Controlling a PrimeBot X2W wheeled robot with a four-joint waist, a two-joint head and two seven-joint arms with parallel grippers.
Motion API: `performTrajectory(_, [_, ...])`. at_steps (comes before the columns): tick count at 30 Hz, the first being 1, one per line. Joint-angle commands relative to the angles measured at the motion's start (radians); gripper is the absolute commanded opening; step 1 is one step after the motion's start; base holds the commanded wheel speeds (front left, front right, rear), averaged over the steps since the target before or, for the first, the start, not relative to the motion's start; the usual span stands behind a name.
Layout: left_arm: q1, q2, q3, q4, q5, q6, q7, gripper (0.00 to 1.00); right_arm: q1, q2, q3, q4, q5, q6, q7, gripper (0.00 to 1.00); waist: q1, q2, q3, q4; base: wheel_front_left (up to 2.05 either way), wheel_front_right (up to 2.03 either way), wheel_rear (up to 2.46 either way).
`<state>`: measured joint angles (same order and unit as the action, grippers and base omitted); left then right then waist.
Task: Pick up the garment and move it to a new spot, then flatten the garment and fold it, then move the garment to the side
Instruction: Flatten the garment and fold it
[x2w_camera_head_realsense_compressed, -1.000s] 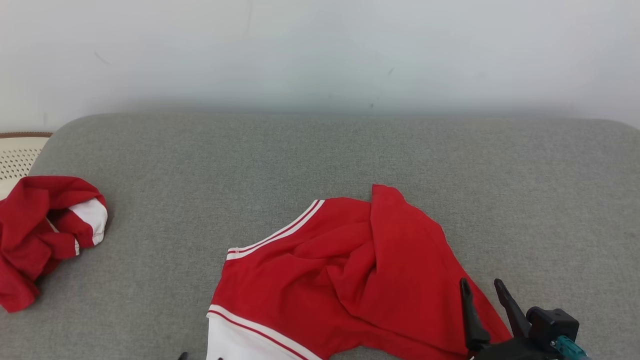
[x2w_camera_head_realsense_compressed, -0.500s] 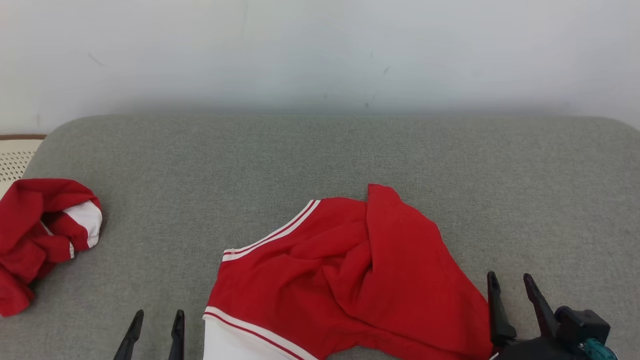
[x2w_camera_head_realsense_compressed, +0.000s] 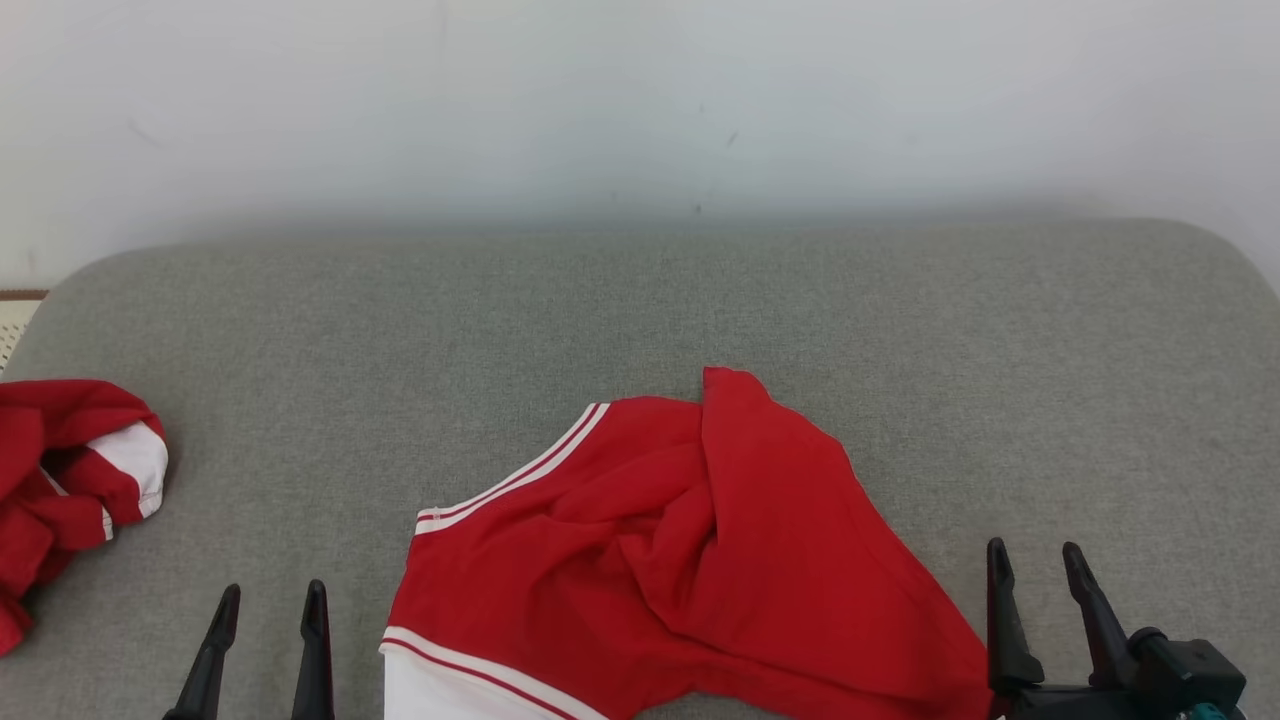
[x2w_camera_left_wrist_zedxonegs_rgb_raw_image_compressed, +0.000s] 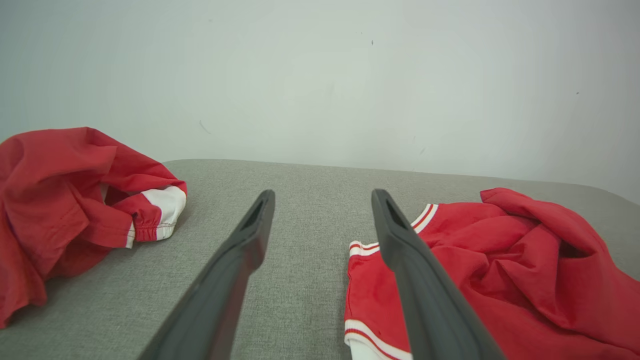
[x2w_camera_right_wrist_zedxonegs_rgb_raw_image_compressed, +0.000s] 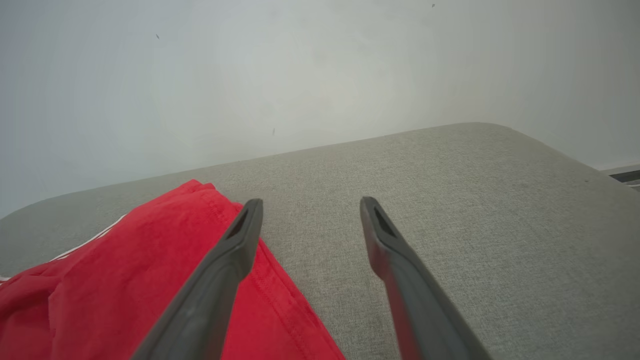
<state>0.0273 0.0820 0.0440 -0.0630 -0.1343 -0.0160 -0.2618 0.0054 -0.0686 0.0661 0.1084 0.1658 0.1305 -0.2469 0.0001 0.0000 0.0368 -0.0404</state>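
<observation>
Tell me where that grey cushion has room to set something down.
Bare: the far strip of the grey cushion along the wall, its right end beyond the spread red garment, and the gap between that and the bunched red garment. Crowded: near middle.

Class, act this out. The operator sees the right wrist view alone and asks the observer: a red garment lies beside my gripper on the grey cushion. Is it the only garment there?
Observer: No. A second crumpled red garment with a white cuff lies at the far left of the grey fabric cushion.
Operator: Where is the left gripper?
Observer: The left gripper is open over bare cushion between the two garments, apart from both.
Operator: Is my garment all red?
Observer: No. The red garment with white stripes has a white panel at its near left corner.
</observation>
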Motion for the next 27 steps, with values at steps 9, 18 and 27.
performTrajectory(9, [-0.027,0.005,0.038,0.107,0.022,0.005,-0.004,1.0,0.01,0.005,0.057,0.001,-0.02,0.001,-0.01,1.0,-0.0001,0.0,-0.042,-0.009,0.0,0.0,0.0])
performTrajectory(18, [-0.017,0.012,0.035,0.184,0.04,0.008,-0.004,1.0,0.021,0.004,0.066,0.011,-0.043,0.001,-0.008,1.0,-0.0001,0.0,-0.061,-0.019,0.0,0.0,0.0])
performTrajectory(27, [-0.003,0.019,0.027,0.195,0.05,0.004,-0.004,1.0,0.021,0.007,0.066,0.014,-0.053,0.001,0.003,1.0,-0.0001,0.0,-0.07,-0.027,0.0,0.0,0.0])
